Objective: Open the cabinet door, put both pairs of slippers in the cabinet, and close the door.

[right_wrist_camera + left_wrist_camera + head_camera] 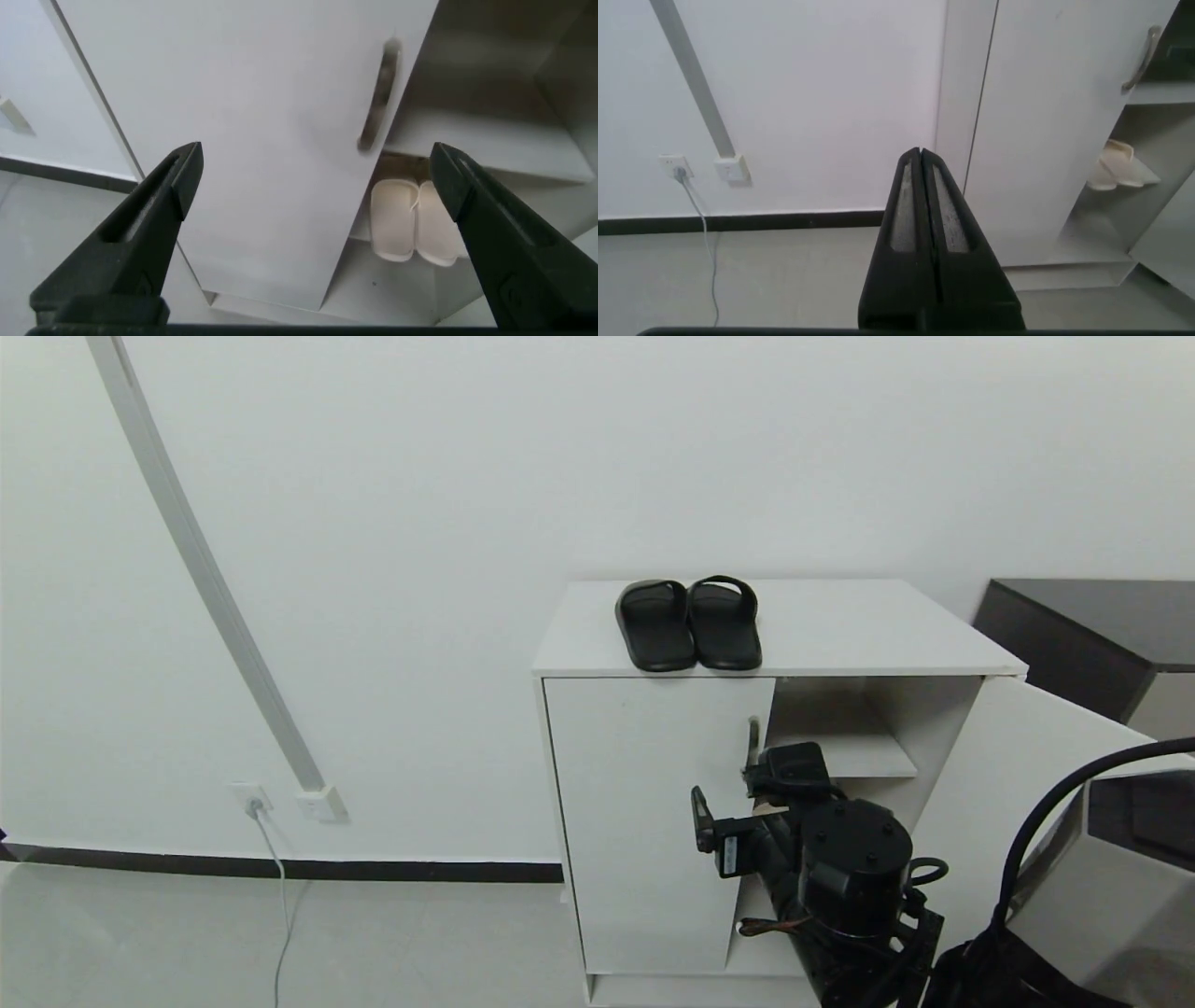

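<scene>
Left pincer (921,161) clenched, right pincer (316,154) released — white slippers (416,221) beyond it, inside cabinet (840,625).

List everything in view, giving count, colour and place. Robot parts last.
Wooden cabinet: one, white, against the wall; shut door on the left, open door on the right.
Open-toed slide slippers: one pair, black, on the cabinet top.
Pale slippers: one pair, cream-white, on a lower shelf inside.
Door handle: one, grey, on the shut door.
Wall sockets: two, white, low on the wall.
Side unit: one, black, right of the cabinet.
Left gripper: black, shut, facing the wall.
Right gripper: black, open, before the handle.
</scene>
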